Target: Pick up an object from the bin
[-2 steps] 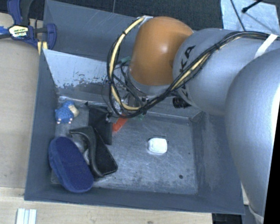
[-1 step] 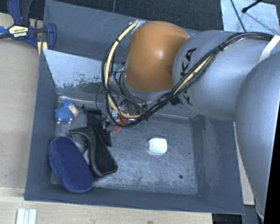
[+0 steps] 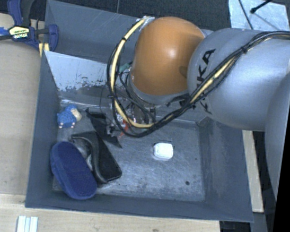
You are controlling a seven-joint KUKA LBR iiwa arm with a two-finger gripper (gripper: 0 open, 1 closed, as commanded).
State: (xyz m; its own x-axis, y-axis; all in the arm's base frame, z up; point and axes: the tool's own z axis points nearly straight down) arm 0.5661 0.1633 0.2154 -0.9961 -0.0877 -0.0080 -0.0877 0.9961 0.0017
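The arm [image 3: 246,79] is in from the right, and its orange cover [image 3: 164,54] hangs over the back half of the bin [image 3: 198,195], with yellow and black cables [image 3: 118,55] looped round it. Below the cover, the gripper [image 3: 116,126] sits low over the left-middle of the floor. It is right above a black flat piece [image 3: 95,119] that lies at an angle there. I cannot tell whether the gripper is spread or pressed together, because it is lost against dark shapes, and nothing can be seen held in it.

Counting what's in there:
- One small blue-and-yellow thing [image 3: 68,116] is near the left wall, just beside the black flat piece.
- One white rounded block [image 3: 162,151] lies alone mid-floor, to the right of the gripper and apart from everything else.
- One dark blue oval pouch [image 3: 72,172] fills the near left corner.
- One glossy black oblong case [image 3: 105,163] lies slantwise, touching the pouch's right side.

That makes five loose things, four of them crowded to the left.
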